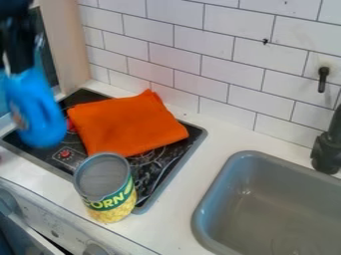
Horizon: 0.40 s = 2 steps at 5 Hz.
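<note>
At the upper left, the black gripper [19,65] is shut on the top of a blue object [37,112], perhaps a bottle, which hangs over the left side of the stove top. An orange cloth [126,124] lies folded on the black stove top [160,172], to the right of the blue object. A corn can [106,187] stands upright at the stove's front edge, below the cloth and lower right of the blue object.
The grey sink [223,199] is set into the white counter [176,199] at the right, with a dark faucet [326,152] beside it. A white tiled wall [220,64] runs behind. Stove knobs [96,249] line the front panel at the lower left.
</note>
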Each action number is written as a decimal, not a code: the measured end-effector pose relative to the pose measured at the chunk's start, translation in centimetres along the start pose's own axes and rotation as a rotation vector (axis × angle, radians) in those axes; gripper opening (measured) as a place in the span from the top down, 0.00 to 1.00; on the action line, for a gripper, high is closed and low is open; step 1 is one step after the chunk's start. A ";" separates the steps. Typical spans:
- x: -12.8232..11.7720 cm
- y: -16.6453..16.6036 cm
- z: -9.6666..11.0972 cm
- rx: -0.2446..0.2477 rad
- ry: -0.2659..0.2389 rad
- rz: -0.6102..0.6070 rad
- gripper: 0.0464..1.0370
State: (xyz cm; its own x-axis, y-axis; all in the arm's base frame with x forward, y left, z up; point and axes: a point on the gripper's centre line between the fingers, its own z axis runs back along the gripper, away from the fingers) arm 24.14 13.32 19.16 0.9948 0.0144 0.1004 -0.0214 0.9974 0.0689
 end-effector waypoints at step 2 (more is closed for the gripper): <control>6.0 -3.2 2.3 0.086 -0.140 -0.066 0.59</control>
State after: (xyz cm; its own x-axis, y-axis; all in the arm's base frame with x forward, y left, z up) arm 29.94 10.06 21.86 0.9709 -0.0672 0.2300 0.0293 0.9860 0.1644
